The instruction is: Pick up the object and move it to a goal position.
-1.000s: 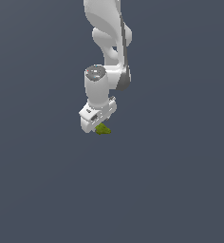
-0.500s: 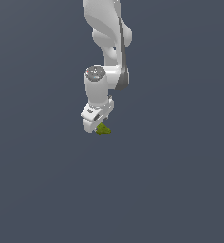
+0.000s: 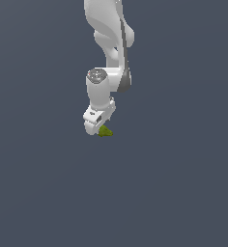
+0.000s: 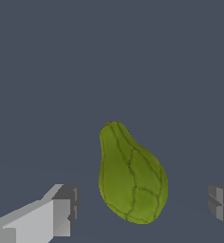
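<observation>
The object (image 4: pixel 130 178) is a yellow-green, pear-shaped lump with dark veins, lying on the grey floor. In the wrist view it sits between my two fingertips (image 4: pixel 61 209), with gaps on both sides, nearer the pale one. My gripper (image 4: pixel 142 209) is open and touches nothing. In the exterior view the white gripper (image 3: pixel 97 126) hangs low over the floor and the object (image 3: pixel 105 131) peeks out at its lower edge, partly hidden behind the hand.
A plain dark grey floor (image 3: pixel 174 193) fills both views. The white arm (image 3: pixel 108 43) rises straight up from the gripper to the top of the exterior view.
The gripper has sunk slightly toward the object. The object has not moved.
</observation>
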Robot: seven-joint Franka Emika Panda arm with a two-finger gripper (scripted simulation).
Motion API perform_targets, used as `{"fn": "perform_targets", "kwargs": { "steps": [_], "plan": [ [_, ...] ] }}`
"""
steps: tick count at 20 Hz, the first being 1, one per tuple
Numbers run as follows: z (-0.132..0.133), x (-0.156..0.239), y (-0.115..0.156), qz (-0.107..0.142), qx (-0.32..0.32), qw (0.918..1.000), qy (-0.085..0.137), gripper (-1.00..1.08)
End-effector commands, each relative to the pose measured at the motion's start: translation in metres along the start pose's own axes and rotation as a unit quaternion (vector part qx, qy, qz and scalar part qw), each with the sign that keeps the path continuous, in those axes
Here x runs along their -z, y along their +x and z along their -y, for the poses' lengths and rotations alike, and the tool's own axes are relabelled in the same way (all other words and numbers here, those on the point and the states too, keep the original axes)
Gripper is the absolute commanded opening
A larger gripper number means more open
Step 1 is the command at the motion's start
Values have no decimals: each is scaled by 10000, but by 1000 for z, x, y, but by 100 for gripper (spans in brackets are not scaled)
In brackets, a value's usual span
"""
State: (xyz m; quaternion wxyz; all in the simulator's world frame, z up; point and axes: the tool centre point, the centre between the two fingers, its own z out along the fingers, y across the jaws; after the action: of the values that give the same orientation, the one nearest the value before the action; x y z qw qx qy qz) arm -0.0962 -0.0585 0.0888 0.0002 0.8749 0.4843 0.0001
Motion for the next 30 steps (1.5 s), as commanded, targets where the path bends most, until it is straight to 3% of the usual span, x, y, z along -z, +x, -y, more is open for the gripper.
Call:
{"fn": "perform_targets", "kwargs": {
  "steps": [1,15,16,30],
  "plan": [
    [0,-5,0,1,2,10000,3,100],
    [1,-48,0,0,23,10000,3,100],
    [1,-48,0,0,23,10000,3,-100],
    [1,-47,5,-1,21,10000,-6,-100]
  ]
}}
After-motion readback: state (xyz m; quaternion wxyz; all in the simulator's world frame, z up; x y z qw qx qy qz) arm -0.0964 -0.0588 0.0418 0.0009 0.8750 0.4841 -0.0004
